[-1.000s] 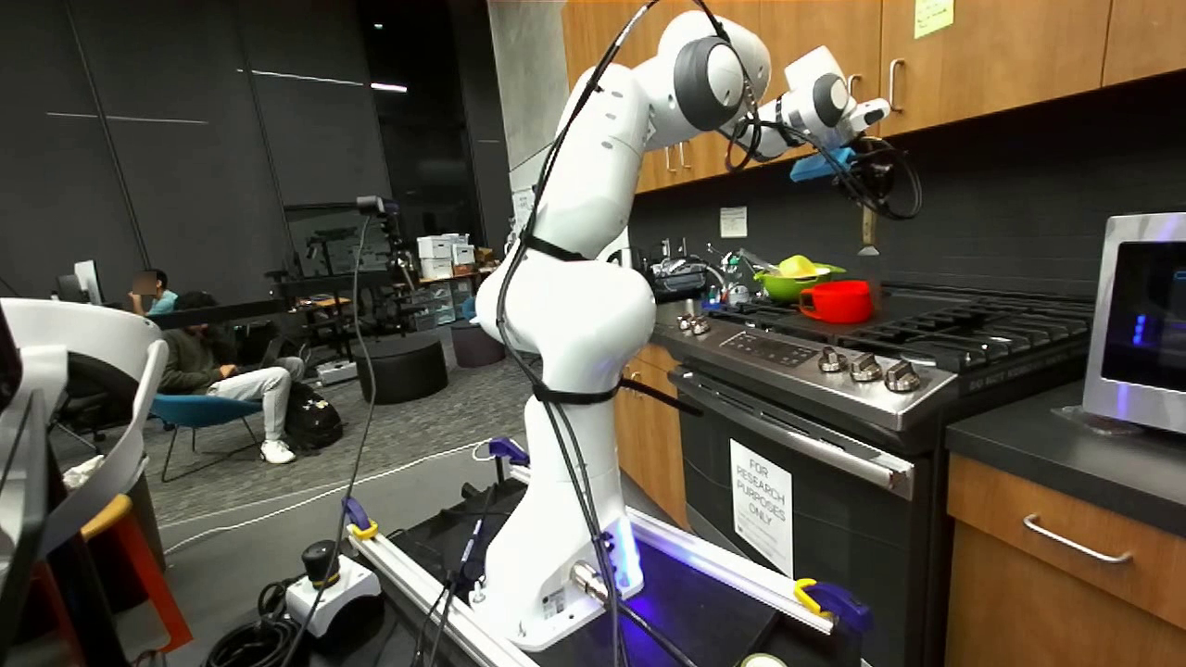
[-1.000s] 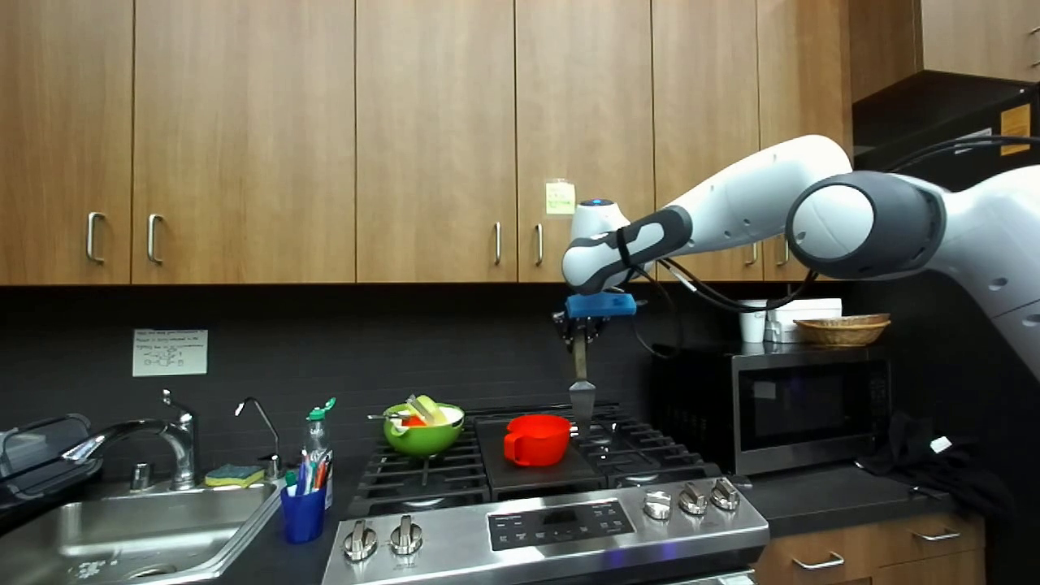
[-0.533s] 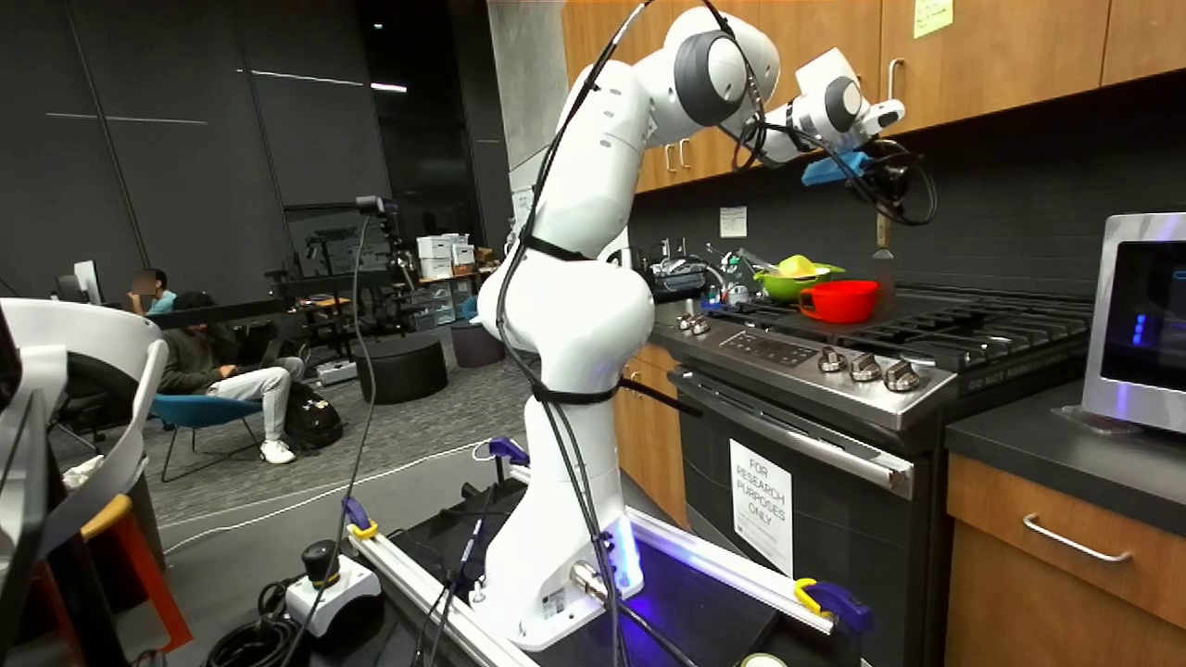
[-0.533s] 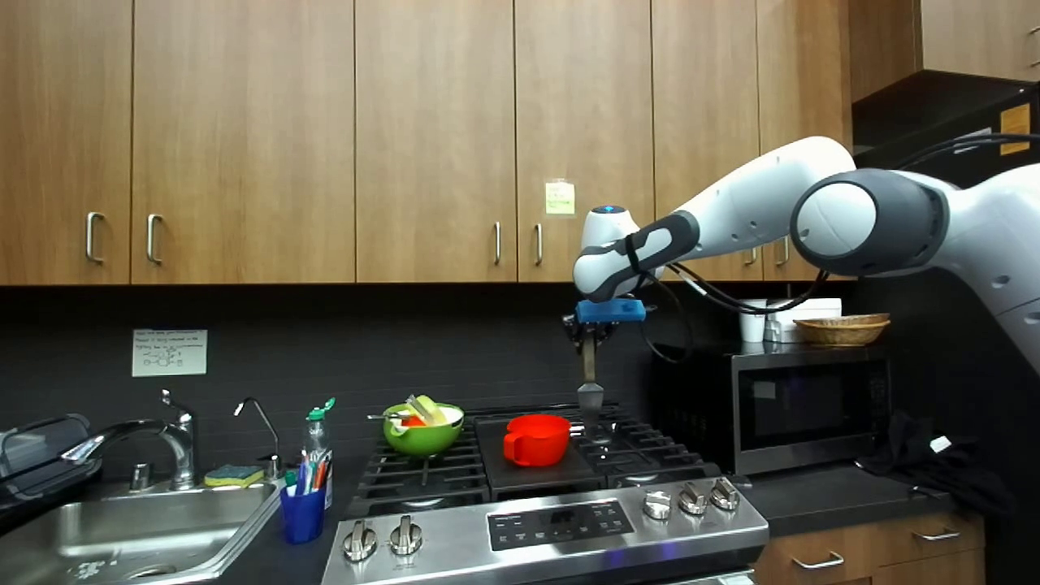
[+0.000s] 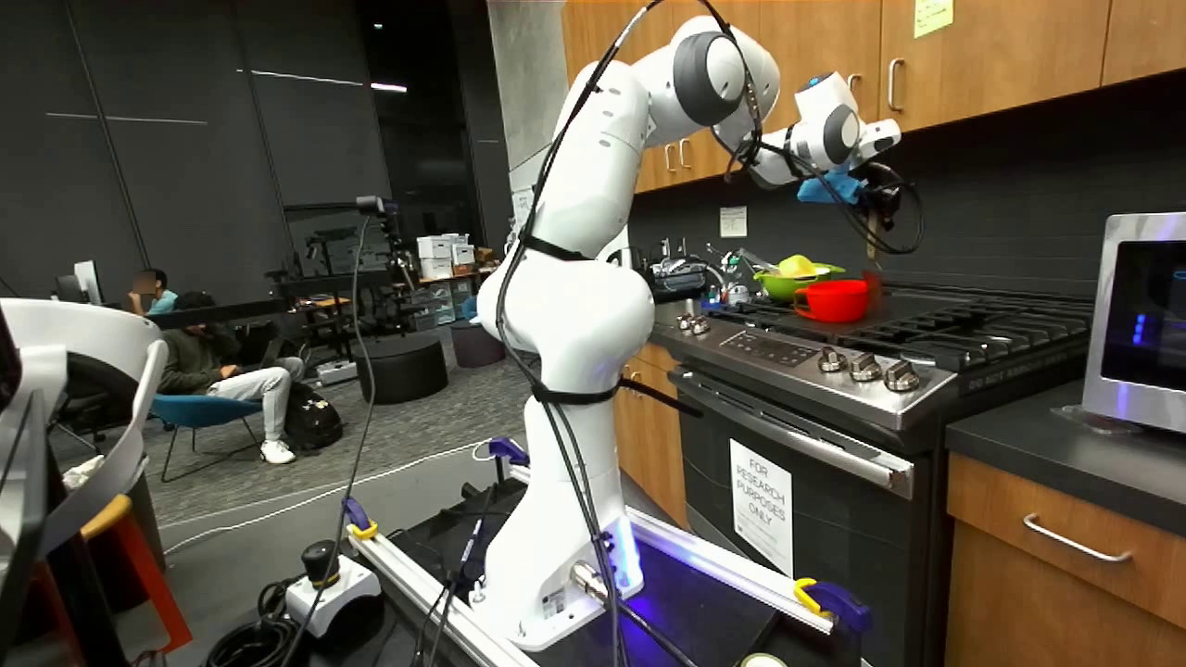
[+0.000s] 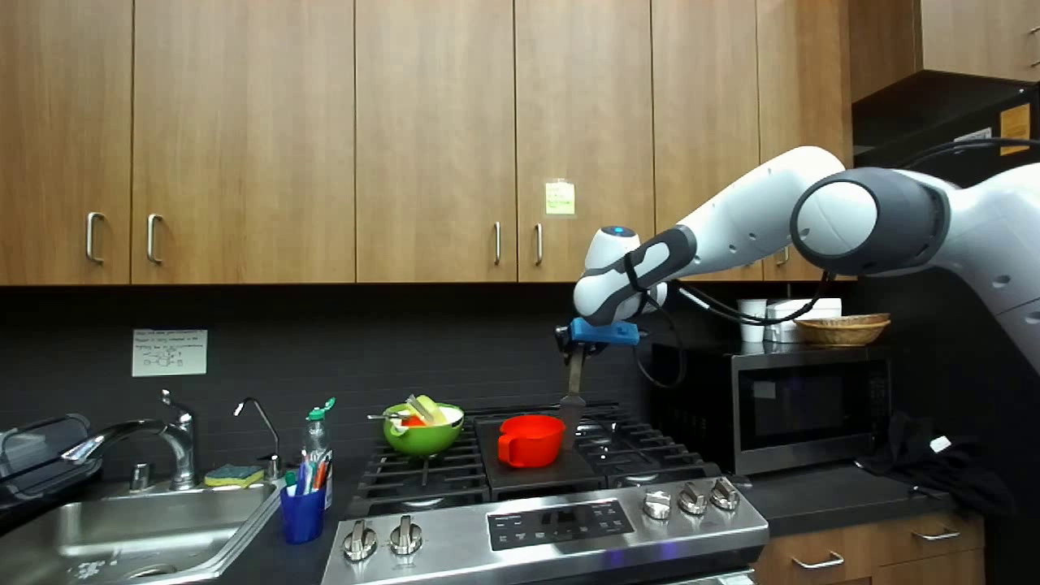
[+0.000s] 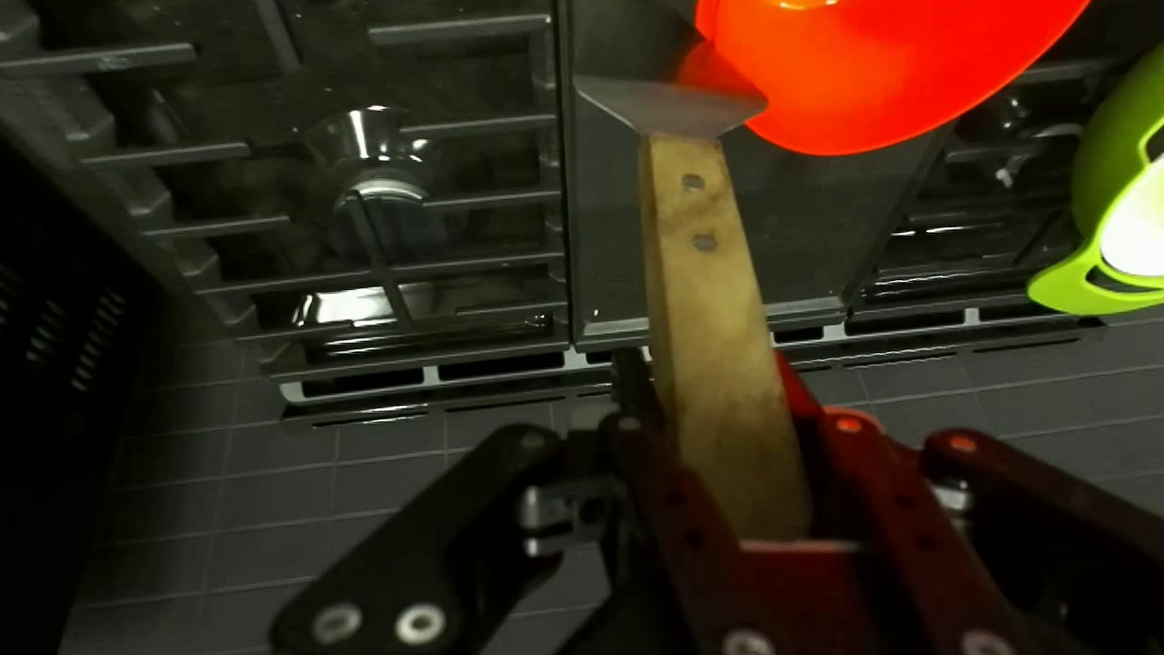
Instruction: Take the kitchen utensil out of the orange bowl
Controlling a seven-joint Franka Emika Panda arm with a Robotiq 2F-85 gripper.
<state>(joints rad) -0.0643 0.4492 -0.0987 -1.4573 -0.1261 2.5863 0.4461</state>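
Observation:
The kitchen utensil is a spatula with a wooden handle point(image 7: 709, 300) and a flat metal blade point(image 6: 572, 406). My gripper point(image 7: 714, 387) is shut on the handle; in an exterior view it also shows point(image 6: 578, 345) above the stove. The spatula hangs blade down, slightly tilted. The orange bowl point(image 6: 526, 443), red-orange with a handle, sits on the stove's centre plate and shows in an exterior view point(image 5: 834, 301) and in the wrist view point(image 7: 882, 73). The blade is outside the bowl, close against its side; the wrist view does not settle whether they touch. The blade's lower end is partly hidden.
A green bowl point(image 6: 422, 439) holding utensils and other items stands on the burner beside the orange bowl. Burner grates point(image 6: 650, 455) lie on the other side. A microwave point(image 6: 812, 406) stands beside the stove. Cupboards point(image 6: 585, 122) hang above.
My gripper first shifted away from the orange bowl, then came down and back toward it with the spatula, now tilted. The orange bowl has slid slightly toward the green bowl.

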